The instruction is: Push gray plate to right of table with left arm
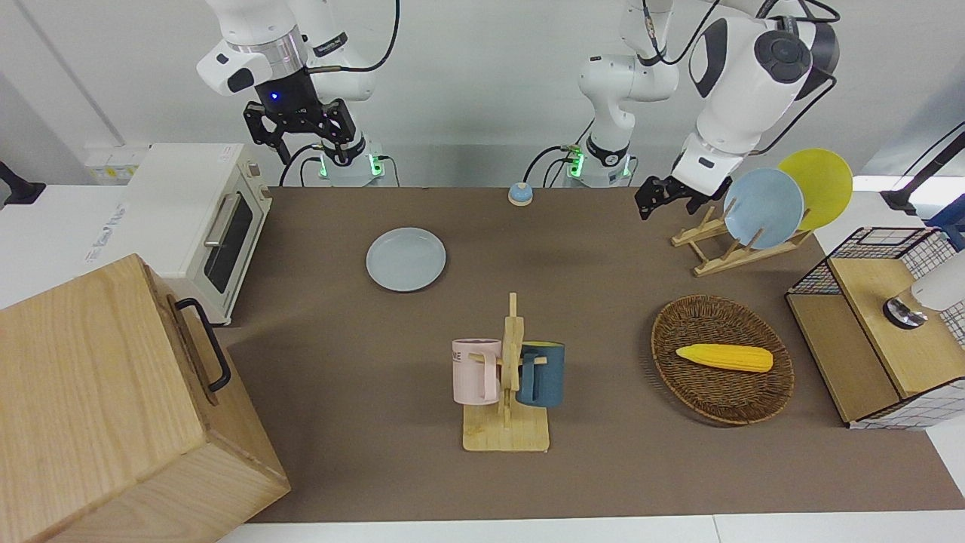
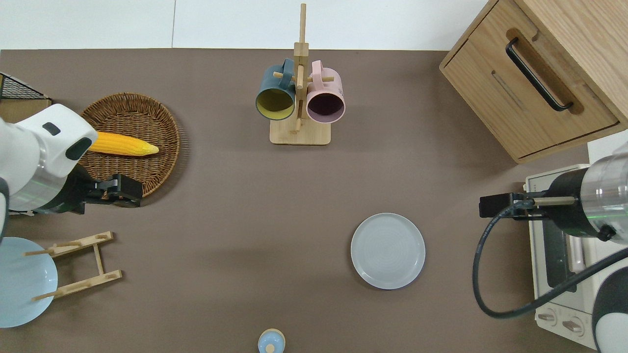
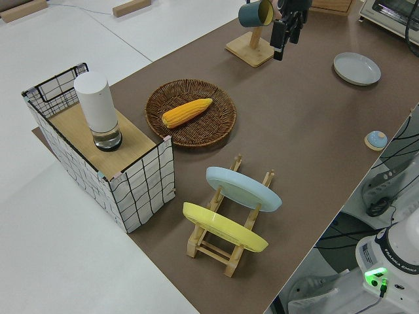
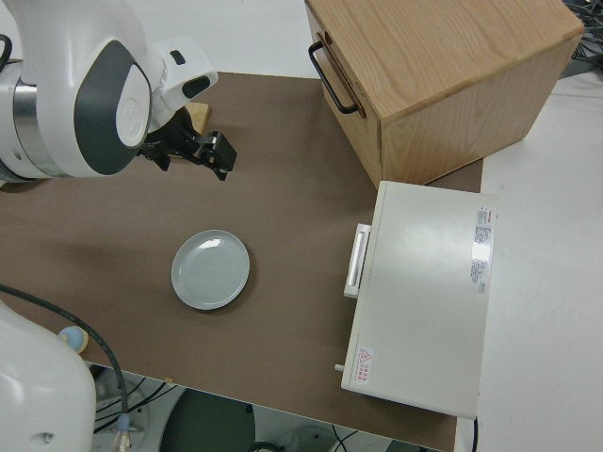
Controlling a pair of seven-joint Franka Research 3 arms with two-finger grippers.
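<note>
A: Item: gray plate (image 2: 388, 250). Loc?
B: Flat on table (image 2: 245, 220), toward right arm's end, near toaster oven (image 1: 197, 223).
A: Left gripper (image 2: 128, 190)?
B: Aloft over basket (image 2: 128, 146) rim, well apart from plate; finger gap: can't tell. Right arm parked.
A: Advice?
B: Come in low, contact rim squarely, push slowly.

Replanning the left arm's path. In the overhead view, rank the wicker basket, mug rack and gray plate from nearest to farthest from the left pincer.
1. Wicker basket: the left pincer hangs over its rim, toward the left arm's end of the table.
2. Mug rack: mid-table, farther from the robots.
3. Gray plate: toward the right arm's end, lying flat, untouched.
</note>
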